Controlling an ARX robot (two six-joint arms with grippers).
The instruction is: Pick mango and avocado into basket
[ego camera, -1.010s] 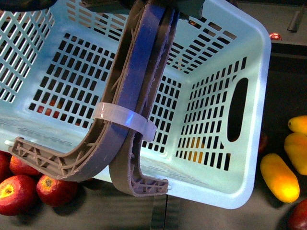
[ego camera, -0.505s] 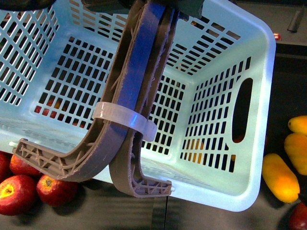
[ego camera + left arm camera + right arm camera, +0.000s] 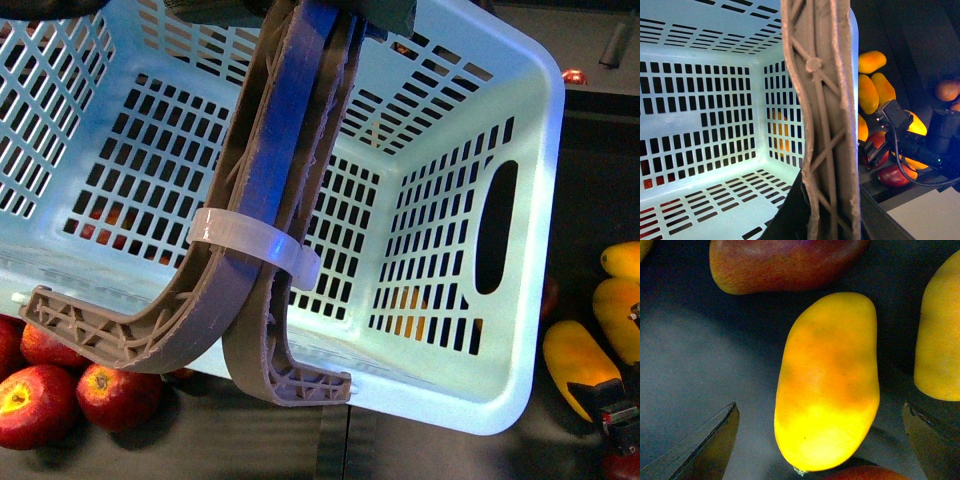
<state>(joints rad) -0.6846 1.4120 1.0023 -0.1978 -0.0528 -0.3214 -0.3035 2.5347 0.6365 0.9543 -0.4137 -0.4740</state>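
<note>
Noted right gripper (image 3: 820,412) spread wide, one fingertip (image 3: 715,440) on either side of the mango (image 3: 827,385), poised over it with no contact visible and nothing held. Placed the mango outside the basket (image 3: 535,200), just beside its right end wall on the dark surface, among other yellow mangoes (image 3: 622,315) and near a red-and-yellow mango (image 3: 785,262). Read left gripper (image 3: 832,220) as clamped on the brown handles (image 3: 270,200), going by dark fingers (image 3: 787,222) pressed to both sides in the left wrist view and by the basket hanging tilted. Checked basket floor and walls: no fruit inside. Took the orange patch behind the slots for fruit lying outside the wall. Logged red apples (image 3: 45,395) beside the basket's near left corner, partly hidden below it. Found no avocado in any view. Judged progress: nothing delivered yet. Mango grasp lined up but not closed. Left to do: close, lift, drop into basket, then the whole avocado pick, starting with locating it.
</note>
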